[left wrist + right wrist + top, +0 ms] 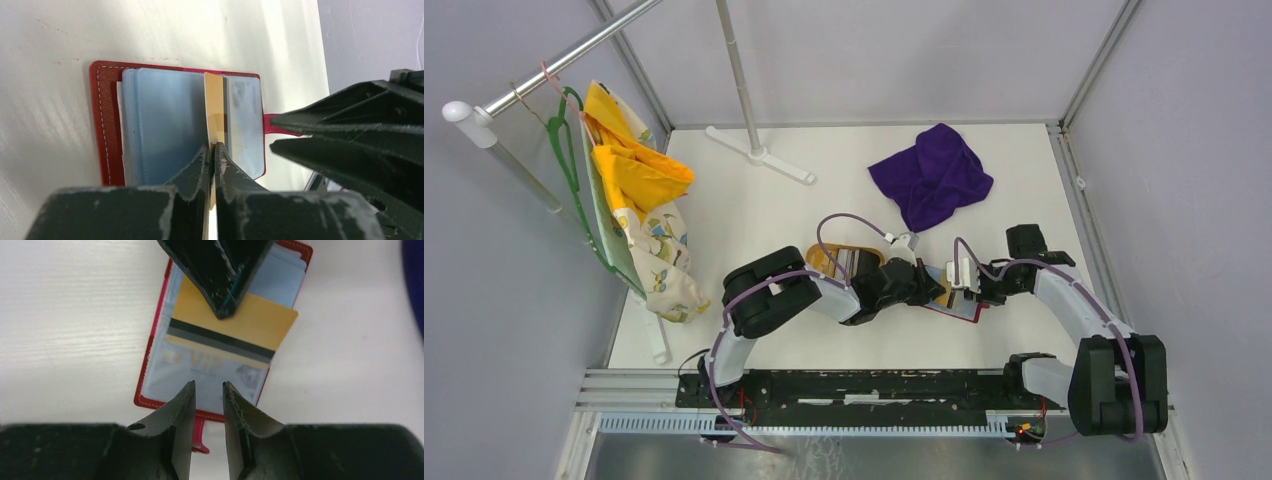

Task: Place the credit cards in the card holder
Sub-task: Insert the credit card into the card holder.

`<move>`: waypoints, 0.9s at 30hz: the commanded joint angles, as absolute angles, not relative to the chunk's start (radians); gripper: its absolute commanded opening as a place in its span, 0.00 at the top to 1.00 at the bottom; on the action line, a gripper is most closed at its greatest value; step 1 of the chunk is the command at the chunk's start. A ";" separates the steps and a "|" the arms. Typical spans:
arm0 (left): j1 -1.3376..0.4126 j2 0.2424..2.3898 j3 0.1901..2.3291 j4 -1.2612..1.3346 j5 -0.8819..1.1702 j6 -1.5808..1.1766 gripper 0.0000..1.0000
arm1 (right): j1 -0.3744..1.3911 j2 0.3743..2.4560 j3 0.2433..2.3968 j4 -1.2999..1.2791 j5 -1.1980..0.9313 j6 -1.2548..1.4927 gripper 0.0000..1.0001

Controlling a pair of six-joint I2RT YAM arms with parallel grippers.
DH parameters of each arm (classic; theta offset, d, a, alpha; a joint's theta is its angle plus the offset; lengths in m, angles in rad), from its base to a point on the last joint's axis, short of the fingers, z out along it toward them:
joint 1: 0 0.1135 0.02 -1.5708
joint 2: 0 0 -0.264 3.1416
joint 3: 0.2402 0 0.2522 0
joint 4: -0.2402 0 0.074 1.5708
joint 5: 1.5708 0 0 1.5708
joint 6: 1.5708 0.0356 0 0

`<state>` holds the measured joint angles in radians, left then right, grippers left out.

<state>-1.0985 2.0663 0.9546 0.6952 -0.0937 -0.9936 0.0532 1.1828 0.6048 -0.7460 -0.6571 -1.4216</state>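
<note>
While the card holder point(106, 125) lies opened flat on the white table point(754, 220), its clear sleeves point(165, 130) face upward. One sleeve contains a pale card point(200, 360) with gold "VIP" lettering. The left gripper point(213, 150) is clamped on a gold card point(250, 322) with a black magnetic stripe, holding it on edge above the sleeves near the fold. It cannot be determined whether the card's lower edge has entered a pocket. The right gripper point(208, 387) sits at the holder's tab side with its fingers narrowly apart. The red snap tab point(201, 435) shows in the gap, and it cannot be determined whether the fingers pinch it.

To the left of the holder, a tan oval tray point(822, 258) is partly hidden by the left arm. A purple cloth point(932, 175) lies farther back, well apart. Garments point(639, 190) hang at the far left.
</note>
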 commanded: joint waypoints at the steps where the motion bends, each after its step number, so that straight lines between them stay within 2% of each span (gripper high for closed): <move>1: -1.102 2.074 0.950 0.579 -0.093 -0.931 0.90 | 0.015 1.139 0.611 -0.746 -0.573 -1.436 0.67; 12: -1.093 2.081 0.976 0.559 -0.035 -0.900 0.87 | 0.009 1.169 0.605 -0.766 -0.516 -1.437 0.70; 27: -1.089 2.127 1.029 0.523 0.043 -0.909 0.88 | 0.009 1.212 0.583 -0.767 -0.471 -1.438 0.70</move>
<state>-1.0878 2.0899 1.0195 0.6231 0.0109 -0.9787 0.0116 1.2064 0.5892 -0.7593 -0.4919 -1.4235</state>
